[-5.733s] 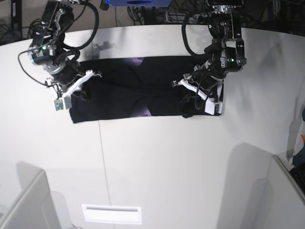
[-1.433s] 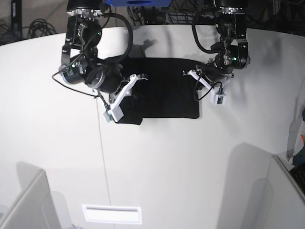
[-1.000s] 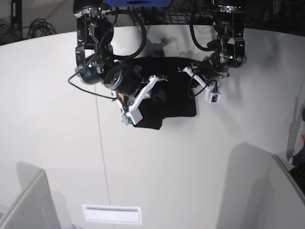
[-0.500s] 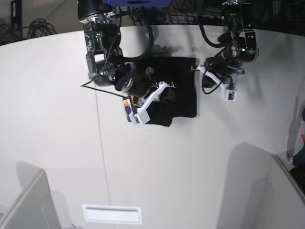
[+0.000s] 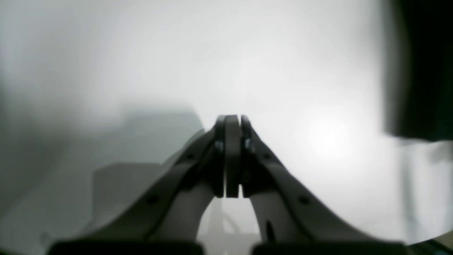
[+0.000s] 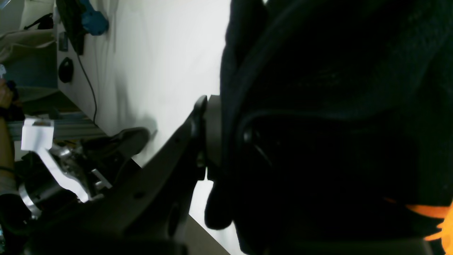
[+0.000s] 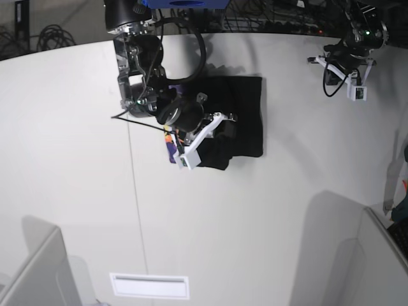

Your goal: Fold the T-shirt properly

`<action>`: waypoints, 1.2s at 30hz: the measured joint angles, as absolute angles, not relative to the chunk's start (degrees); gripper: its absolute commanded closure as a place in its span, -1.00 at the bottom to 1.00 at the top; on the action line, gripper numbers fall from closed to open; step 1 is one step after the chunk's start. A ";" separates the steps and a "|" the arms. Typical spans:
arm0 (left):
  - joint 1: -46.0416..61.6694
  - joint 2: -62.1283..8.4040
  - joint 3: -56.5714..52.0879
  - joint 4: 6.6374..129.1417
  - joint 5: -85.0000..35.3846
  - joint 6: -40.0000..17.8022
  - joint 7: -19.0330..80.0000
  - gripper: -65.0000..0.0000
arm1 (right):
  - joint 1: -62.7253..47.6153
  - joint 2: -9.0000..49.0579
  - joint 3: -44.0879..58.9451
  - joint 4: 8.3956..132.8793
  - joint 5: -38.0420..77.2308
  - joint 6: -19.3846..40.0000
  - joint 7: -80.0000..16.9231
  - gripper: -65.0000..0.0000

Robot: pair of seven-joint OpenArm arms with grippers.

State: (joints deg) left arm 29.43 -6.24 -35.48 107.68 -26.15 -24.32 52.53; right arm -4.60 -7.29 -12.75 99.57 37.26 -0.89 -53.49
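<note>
The black T-shirt (image 7: 245, 111) lies folded into a narrow stack at the table's far middle. A strip of its orange and purple print (image 7: 169, 143) shows at the left edge. My right gripper (image 7: 223, 121) is held well above the table, over the stack's middle, shut on a bunched fold of the T-shirt. In the right wrist view the black T-shirt (image 6: 336, 106) fills the right side, pinched by my right gripper (image 6: 226, 134), with orange print (image 6: 424, 212) at the bottom. My left gripper (image 7: 322, 60) hangs shut and empty at the far right edge. In its own view, my left gripper (image 5: 231, 120) has its jaws together.
The white table (image 7: 223, 223) has a thin seam (image 7: 135, 210) running toward the front and a white label (image 7: 150, 285) near the front edge. Grey partitions stand at the front left (image 7: 38, 268) and front right (image 7: 382, 255). Cables (image 7: 51, 35) lie behind the table.
My right gripper carried the T-shirt's left part over to the right, then stayed almost still. My left arm let go and pulled away to the far right edge.
</note>
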 measured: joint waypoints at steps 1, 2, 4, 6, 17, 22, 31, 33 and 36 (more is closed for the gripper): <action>29.58 -6.20 -36.36 107.68 -26.17 -24.32 52.51 1.00 | -4.54 -7.29 -12.75 99.57 37.26 -0.89 -53.52 1.00; 29.58 -6.20 -37.19 107.68 -26.17 -24.43 52.60 1.00 | -4.49 -7.29 -12.75 99.50 37.28 -0.91 -53.49 1.00; 29.76 -6.26 -38.65 107.68 -26.41 -24.53 52.47 1.00 | -4.49 -7.29 -12.75 99.46 37.28 -0.91 -53.49 1.00; 29.76 -6.35 -39.51 107.68 -26.15 -24.49 52.51 1.00 | -4.51 -7.29 -12.75 99.29 37.30 -0.91 -53.49 1.00; 29.69 -6.07 -39.22 107.68 -26.39 -24.51 52.49 1.00 | -4.45 -7.62 -15.66 98.19 37.71 -5.04 -53.30 1.00; 29.58 -6.20 -39.35 107.68 -26.37 -24.51 52.49 1.00 | -4.43 -7.46 -15.62 98.19 37.34 -6.07 -51.62 1.00; 29.58 -6.37 -39.44 107.68 -26.37 -24.51 52.49 1.00 | -4.43 -7.46 -15.62 98.19 37.34 -6.22 -51.62 1.00; 29.58 -6.35 -39.44 107.68 -26.39 -24.51 52.49 1.00 | -4.45 -7.46 -15.62 98.19 37.34 -6.22 -51.62 0.65; 29.58 -6.37 -39.44 107.68 -26.37 -24.51 52.49 1.00 | -4.45 -7.46 -15.62 98.19 37.50 -6.24 -51.59 0.08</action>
State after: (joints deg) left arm 29.58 -6.37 -39.44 107.68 -26.37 -24.51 52.49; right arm -4.45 -7.46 -15.62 98.19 37.50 -6.24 -51.59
